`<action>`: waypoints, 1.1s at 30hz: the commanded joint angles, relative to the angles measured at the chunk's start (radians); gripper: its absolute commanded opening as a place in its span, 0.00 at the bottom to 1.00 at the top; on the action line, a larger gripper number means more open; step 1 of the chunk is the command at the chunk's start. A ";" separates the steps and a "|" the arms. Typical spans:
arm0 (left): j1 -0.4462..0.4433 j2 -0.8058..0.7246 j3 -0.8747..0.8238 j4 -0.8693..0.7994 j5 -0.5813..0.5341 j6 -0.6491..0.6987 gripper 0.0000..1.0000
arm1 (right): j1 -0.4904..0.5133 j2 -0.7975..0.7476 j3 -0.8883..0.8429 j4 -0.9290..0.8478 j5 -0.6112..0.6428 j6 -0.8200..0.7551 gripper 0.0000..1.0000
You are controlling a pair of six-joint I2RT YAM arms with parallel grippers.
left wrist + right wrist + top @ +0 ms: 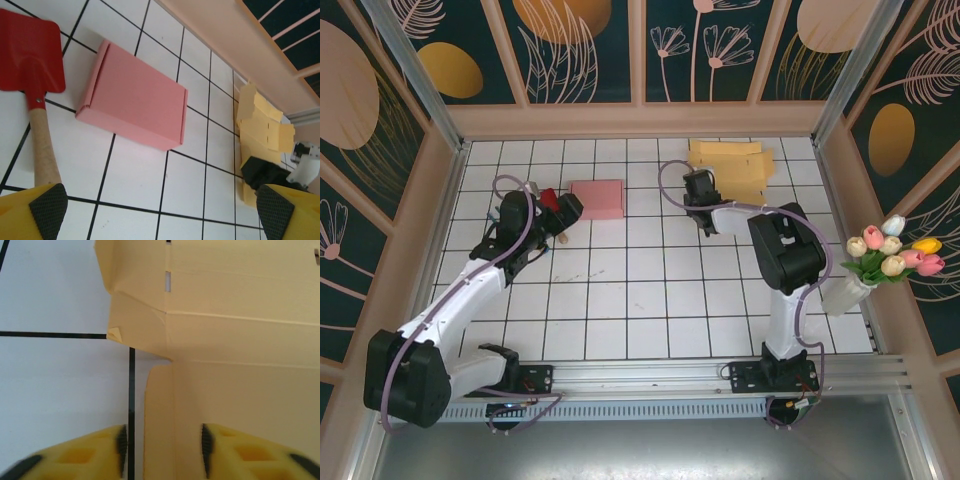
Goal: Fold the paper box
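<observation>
Yellow paper box (pixel 240 315), unfolded and lying flat at the far right of the white tiled table (pixel 620 290), is what I have under my right gripper (pixel 162 452). Its pads stand close together on either side of a narrow flap at the sheet's edge. A gap shows between them, and they do not pinch the flap but just straddle it. My left gripper (pixel 160 212) is spread wide and holds nothing. Its two dark pads (pixel 47 206) sit at the bottom corners of the wrist view, just short of a folded pink box (pixel 132 102), with a red shovel (pixel 30 55) and its wooden handle lying beside the left pad. From above, the right arm reaches up from its base and bends forward and left, its wrist at the near-left edge of the yellow sheet. The left arm stretches diagonally from the near left corner towards the pink box. In that view the left gripper covers most of the shovel. The right wrist view cuts the yellow sheet off at the top and right.
</observation>
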State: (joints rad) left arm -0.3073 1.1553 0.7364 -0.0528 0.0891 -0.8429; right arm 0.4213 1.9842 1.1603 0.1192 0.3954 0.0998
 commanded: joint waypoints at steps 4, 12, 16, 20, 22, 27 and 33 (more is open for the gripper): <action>0.006 -0.094 -0.074 0.071 0.009 0.028 0.98 | -0.015 0.015 0.019 0.005 -0.017 -0.011 0.09; 0.006 -0.262 -0.144 0.012 0.017 -0.001 0.99 | -0.015 0.024 -0.012 0.046 -0.024 -0.007 0.00; 0.005 -0.364 -0.167 -0.074 -0.022 0.018 0.99 | -0.016 -0.016 -0.055 0.078 -0.013 -0.002 0.00; 0.006 -0.436 -0.221 -0.084 -0.014 0.022 0.98 | -0.011 -0.119 -0.133 0.091 -0.033 0.021 0.00; 0.006 -0.449 -0.244 -0.071 -0.004 0.017 0.99 | -0.007 -0.193 -0.185 0.089 -0.052 0.048 0.00; 0.005 -0.447 -0.291 0.003 0.033 -0.021 0.99 | 0.012 -0.380 -0.319 0.063 -0.093 0.123 0.00; 0.005 -0.431 -0.345 0.104 0.062 -0.065 0.98 | 0.062 -0.621 -0.527 0.058 -0.123 0.210 0.00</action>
State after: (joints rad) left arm -0.3073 0.7174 0.4118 -0.0406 0.1238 -0.8761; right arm 0.4568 1.4376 0.7158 0.1829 0.3046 0.2363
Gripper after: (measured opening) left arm 0.985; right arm 0.067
